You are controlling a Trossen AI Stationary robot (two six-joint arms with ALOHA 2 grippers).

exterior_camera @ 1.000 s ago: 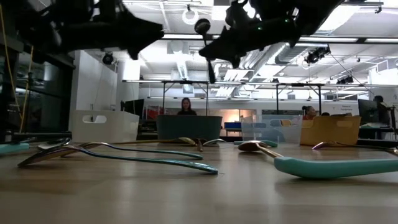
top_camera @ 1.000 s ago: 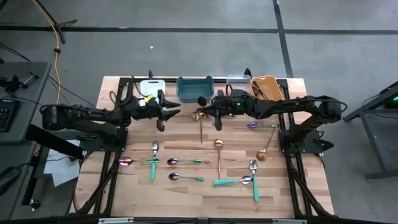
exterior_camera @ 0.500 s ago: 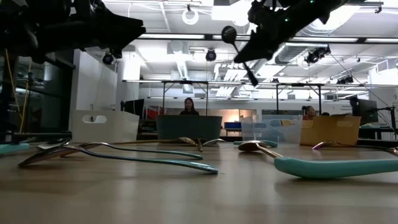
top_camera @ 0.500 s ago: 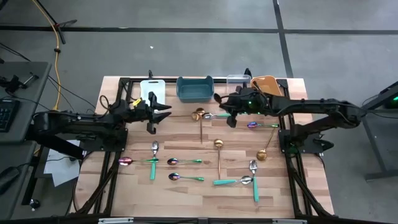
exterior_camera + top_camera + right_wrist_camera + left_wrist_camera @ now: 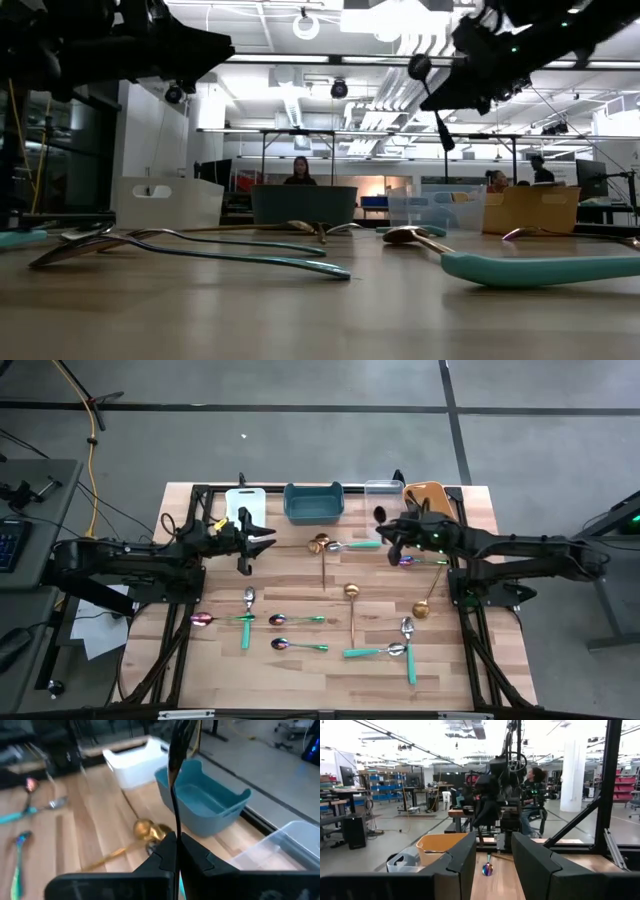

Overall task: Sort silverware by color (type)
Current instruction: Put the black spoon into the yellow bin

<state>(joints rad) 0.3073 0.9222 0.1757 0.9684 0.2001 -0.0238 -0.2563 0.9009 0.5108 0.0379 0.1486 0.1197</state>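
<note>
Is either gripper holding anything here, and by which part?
The right gripper is shut on the dark spoon, pinching the middle of its handle, bowl up. The left gripper is open and empty.

The right hand (image 5: 174,851) pinches a dark spoon (image 5: 179,755) upright; beyond it stand a teal bin (image 5: 210,800) and a gold spoon (image 5: 145,829).

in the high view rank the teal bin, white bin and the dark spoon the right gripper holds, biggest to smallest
1. teal bin
2. white bin, partly hidden by the left arm, so its full size is unsure
3. dark spoon, held by the right gripper
</note>
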